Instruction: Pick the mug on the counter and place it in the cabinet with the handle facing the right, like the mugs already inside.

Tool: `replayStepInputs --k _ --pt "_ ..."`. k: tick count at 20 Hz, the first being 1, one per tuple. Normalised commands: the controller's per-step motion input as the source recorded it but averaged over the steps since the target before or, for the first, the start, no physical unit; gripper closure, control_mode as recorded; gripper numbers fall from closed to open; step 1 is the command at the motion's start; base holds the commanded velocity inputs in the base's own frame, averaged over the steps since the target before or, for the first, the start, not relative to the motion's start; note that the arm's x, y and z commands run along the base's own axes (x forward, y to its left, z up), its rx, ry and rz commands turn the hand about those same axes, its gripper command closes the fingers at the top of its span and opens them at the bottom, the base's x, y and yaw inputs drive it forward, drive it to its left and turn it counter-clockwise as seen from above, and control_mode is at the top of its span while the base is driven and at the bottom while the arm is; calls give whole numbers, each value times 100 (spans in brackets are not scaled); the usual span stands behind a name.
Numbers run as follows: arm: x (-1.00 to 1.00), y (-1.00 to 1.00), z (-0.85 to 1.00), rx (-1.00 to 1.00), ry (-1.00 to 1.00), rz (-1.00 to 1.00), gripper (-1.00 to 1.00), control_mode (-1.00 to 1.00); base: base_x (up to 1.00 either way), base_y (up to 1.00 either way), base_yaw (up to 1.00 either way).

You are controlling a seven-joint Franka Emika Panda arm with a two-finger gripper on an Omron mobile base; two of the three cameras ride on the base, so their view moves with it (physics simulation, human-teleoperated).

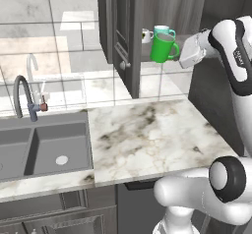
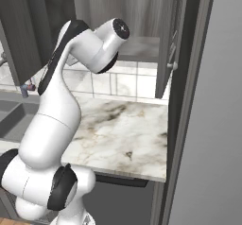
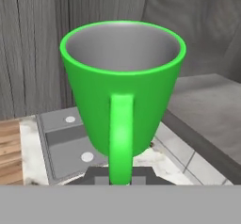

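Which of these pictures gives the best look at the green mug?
The hand view: the green mug is close up, upright, with its handle facing the camera and its grey inside visible. The left base view shows it small, held up at the cabinet. In the right base view I cannot make it out.

Arm (image 1: 231, 51) raised high, reaching forward — pincer (image 3: 120, 178) clamped tight, wrist level.

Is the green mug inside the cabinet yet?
Not set down: the mug hangs held by its handle at the cabinet opening.
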Motion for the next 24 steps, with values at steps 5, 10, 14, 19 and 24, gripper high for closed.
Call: replayStepInputs --k 5,10,14,19,24 --pt "30 0 21 1 0 11 100 -100 0 0 0" --pt "16 0 23 0 0 8 100 -100 0 0 0" --pt "2 0 13 0 0 5 100 -100 0 0 0" --pt "0 0 3 0 0 2 100 -100 0 0 0" --pt "0 0 0 0 0 2 100 -100 0 0 0"
